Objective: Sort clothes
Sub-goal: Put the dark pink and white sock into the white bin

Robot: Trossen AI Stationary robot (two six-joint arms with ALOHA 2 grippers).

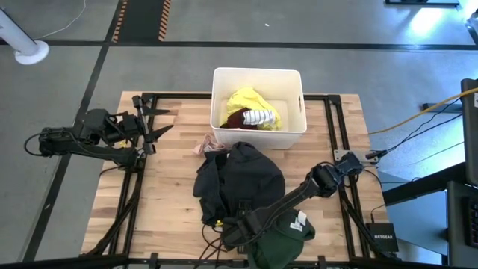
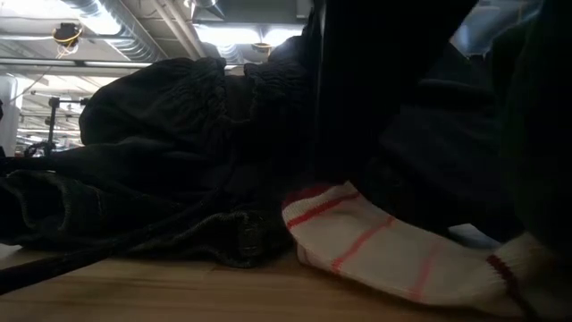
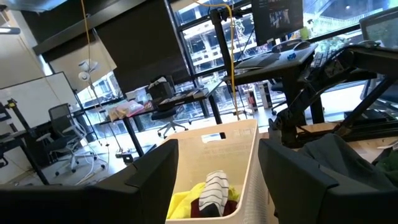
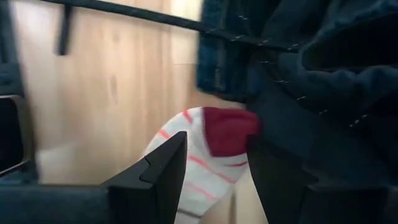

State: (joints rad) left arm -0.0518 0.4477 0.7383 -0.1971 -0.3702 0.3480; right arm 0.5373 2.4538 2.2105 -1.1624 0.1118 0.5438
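Observation:
A pile of black clothes (image 1: pixel 240 181) lies in the middle of the table, and a dark green garment with a white label (image 1: pixel 287 233) lies at the near edge. A neon yellow garment (image 1: pixel 250 104), a maroon one (image 1: pixel 237 119) and a striped piece (image 1: pixel 259 116) lie in the white bin (image 1: pixel 258 72). My right gripper (image 1: pixel 228 230) is low at the pile's near edge. It is open, with its fingers on either side of a white sock with red stripes (image 4: pixel 193 155), which lies on the wood against the black cloth (image 2: pixel 179 179). My left gripper (image 1: pixel 166 121) is open and empty, left of the bin. My right gripper's open fingers (image 4: pixel 163 169) stand on either side of the sock's red end (image 4: pixel 227 130), which lies on the table beside the black cloth. I cannot tell whether they touch it.
A small pinkish piece (image 1: pixel 209 145) lies between the bin and the black pile. The black frame rails (image 1: pixel 142 161) run along the table's edges. Bare wood (image 1: pixel 168 202) shows left of the pile. The left wrist view looks into the bin (image 3: pixel 242 155), with desks and chairs beyond.

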